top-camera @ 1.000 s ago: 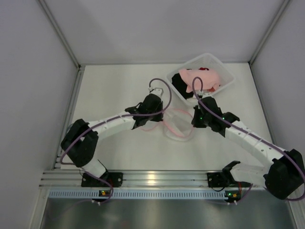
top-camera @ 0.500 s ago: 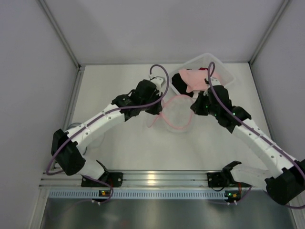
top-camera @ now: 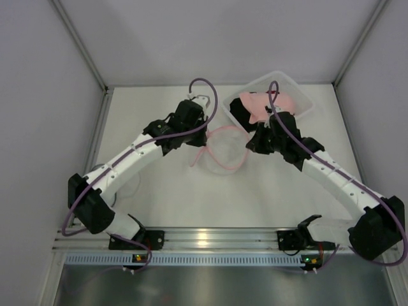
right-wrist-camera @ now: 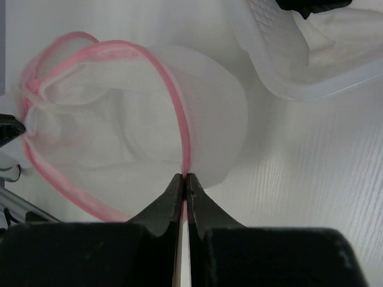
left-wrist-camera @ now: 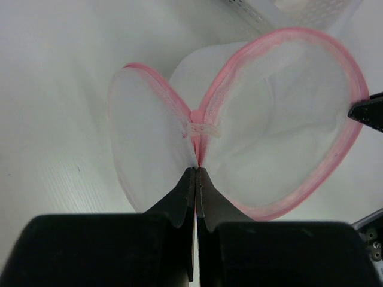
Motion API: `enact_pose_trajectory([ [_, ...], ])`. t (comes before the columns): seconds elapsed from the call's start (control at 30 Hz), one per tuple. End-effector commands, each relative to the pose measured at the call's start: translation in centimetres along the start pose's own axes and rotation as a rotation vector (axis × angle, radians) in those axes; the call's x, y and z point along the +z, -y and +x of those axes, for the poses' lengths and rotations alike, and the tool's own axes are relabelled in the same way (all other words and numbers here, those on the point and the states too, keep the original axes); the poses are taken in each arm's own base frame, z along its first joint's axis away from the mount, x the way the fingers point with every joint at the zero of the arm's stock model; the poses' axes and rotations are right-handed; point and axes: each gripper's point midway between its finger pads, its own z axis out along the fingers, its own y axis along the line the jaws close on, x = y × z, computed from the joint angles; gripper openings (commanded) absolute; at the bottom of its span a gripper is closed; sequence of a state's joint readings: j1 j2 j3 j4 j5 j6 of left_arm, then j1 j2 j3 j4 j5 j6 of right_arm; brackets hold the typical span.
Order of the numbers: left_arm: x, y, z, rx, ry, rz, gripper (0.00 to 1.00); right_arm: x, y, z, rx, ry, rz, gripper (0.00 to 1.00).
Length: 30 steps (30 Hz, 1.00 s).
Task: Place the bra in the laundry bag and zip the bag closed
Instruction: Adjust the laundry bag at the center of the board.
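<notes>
A round white mesh laundry bag [top-camera: 224,150] with a pink rim hangs open between my two arms, just in front of the bin. My left gripper [left-wrist-camera: 196,170] is shut on the pink rim at the hinge where the lid flap [left-wrist-camera: 143,149] meets the bag [left-wrist-camera: 281,125]. On the opposite side, my right gripper [right-wrist-camera: 184,175] is shut on the pink rim of the bag [right-wrist-camera: 143,113]. A pink bra [top-camera: 268,104] lies in the clear plastic bin [top-camera: 305,97], next to a black garment [top-camera: 239,113].
The bin's ribbed wall [right-wrist-camera: 311,66] stands close behind the bag, at the back right of the white table [top-camera: 146,191]. Grey enclosure walls [top-camera: 44,95] rise on both sides. An aluminium rail [top-camera: 210,241] runs along the near edge.
Both arms have carried the bag up and away from the near edge toward the bin. The mouth now hangs rounder and wider between the two grippers.
</notes>
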<state>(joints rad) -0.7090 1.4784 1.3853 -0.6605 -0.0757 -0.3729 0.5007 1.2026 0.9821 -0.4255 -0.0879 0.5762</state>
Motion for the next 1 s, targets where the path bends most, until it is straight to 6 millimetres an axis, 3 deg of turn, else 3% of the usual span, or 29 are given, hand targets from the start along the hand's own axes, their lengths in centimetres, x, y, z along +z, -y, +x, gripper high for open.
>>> enact_pose_trajectory([
  [0.0,-1.5,-1.0,-3.1,-0.047,0.147,-0.039,0.0,-0.4,-1.2,-2.9,-0.012,0.098,-0.027,0.0],
  [0.1,0.4,-1.4,-1.0,-0.065,0.078,-0.057,0.0,0.0,-0.6,-2.4,-0.026,0.072,-0.004,0.0],
  [0.17,2.0,-2.0,0.5,-0.074,0.063,-0.075,0.0,1.2,1.1,-1.4,-0.016,0.069,0.045,0.0],
  [0.27,3.3,-2.6,1.3,-0.07,0.05,-0.101,0.0,2.9,2.6,0.5,-0.003,0.004,0.09,0.0],
  [0.37,3.7,-2.6,1.1,-0.061,0.057,-0.104,0.0,4.3,2.9,1.8,0.026,-0.028,0.076,0.0],
  [0.5,4.2,-3.3,1.4,-0.044,0.046,-0.128,0.0,5.3,2.0,0.8,0.04,0.0,0.045,0.0],
  [0.77,4.4,-3.2,1.6,-0.059,0.043,-0.116,0.0,5.0,0.4,-2.4,-0.003,0.054,0.026,0.0],
  [0.93,4.4,-3.2,1.7,-0.07,0.056,-0.114,0.0,5.2,1.1,-2.3,-0.007,0.037,0.06,0.22],
  [0.97,4.4,-3.3,1.7,-0.074,0.057,-0.116,0.0,4.9,1.2,-2.7,-0.004,0.041,0.068,0.37],
])
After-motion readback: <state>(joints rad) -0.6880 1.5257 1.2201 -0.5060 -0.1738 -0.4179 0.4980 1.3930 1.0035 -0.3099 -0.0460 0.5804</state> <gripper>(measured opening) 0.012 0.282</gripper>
